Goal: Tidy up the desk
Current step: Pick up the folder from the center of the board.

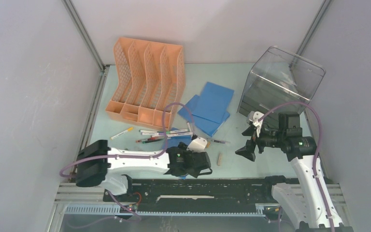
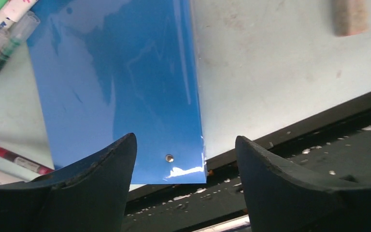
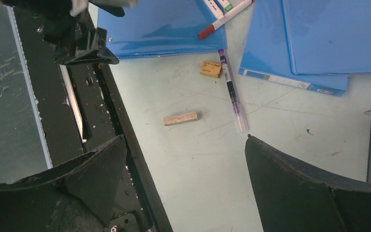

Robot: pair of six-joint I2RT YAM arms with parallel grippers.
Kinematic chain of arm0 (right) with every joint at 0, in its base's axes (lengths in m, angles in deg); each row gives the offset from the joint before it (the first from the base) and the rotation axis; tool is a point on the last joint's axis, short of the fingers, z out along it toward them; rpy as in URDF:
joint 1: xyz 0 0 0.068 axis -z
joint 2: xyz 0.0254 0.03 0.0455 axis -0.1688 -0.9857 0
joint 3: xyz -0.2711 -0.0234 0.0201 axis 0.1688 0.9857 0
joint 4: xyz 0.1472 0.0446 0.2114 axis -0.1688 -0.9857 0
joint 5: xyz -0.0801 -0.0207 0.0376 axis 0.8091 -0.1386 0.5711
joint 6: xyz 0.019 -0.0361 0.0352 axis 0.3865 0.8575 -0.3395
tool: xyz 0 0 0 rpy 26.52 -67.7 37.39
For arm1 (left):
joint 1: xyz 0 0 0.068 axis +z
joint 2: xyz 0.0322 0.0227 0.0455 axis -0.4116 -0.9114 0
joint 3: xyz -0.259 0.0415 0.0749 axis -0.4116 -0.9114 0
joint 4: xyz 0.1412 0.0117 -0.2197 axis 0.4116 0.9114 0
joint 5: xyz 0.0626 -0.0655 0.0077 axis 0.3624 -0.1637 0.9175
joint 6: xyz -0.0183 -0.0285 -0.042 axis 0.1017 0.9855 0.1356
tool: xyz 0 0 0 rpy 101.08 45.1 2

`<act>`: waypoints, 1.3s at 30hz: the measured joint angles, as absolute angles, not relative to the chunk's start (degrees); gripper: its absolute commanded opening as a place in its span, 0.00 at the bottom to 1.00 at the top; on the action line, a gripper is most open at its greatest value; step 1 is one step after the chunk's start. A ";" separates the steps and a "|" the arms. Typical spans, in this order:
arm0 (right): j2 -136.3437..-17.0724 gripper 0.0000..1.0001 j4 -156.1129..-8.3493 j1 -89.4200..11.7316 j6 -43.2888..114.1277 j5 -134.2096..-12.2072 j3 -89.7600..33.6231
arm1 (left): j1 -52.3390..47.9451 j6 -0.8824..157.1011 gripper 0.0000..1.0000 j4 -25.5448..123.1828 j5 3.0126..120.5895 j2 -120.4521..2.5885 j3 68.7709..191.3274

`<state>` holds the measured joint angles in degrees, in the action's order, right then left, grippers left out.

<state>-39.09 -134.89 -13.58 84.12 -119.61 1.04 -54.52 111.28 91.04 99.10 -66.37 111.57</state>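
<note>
We saw the left arm lying low, stretched rightward along the black rail (image 1: 198,186) at the near edge. Its left pincer (image 2: 184,137) hung with jaws apart, gripping nothing, over the near corner of a blue folder (image 2: 125,87). The right arm rose from its base at the near right, elbow bent, and reached leftward on the near side of the clear drawer box (image 1: 280,84), with the right pincer (image 3: 186,137) spread wide and empty above a tan eraser (image 3: 180,118) and a purple pen (image 3: 232,92). The mint tabletop (image 3: 203,179) lay beneath both arms, running from that rail to the far wall.
</note>
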 measured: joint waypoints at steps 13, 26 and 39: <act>-38.78 1.00 -134.78 -13.97 84.12 -118.32 1.04 | -57.87 110.95 0.60 97.38 102.95 -78.05 117.93; -38.78 1.00 -134.50 -14.30 84.12 -117.82 1.07 | -61.28 111.61 0.44 102.80 106.57 -86.24 121.76; -38.81 1.00 -134.50 -14.38 84.12 -117.29 1.13 | -62.48 113.14 0.39 105.29 109.96 -90.05 122.81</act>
<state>-38.81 -134.50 -14.38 84.12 -117.29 1.13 -62.48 113.14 105.29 109.96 -90.05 122.81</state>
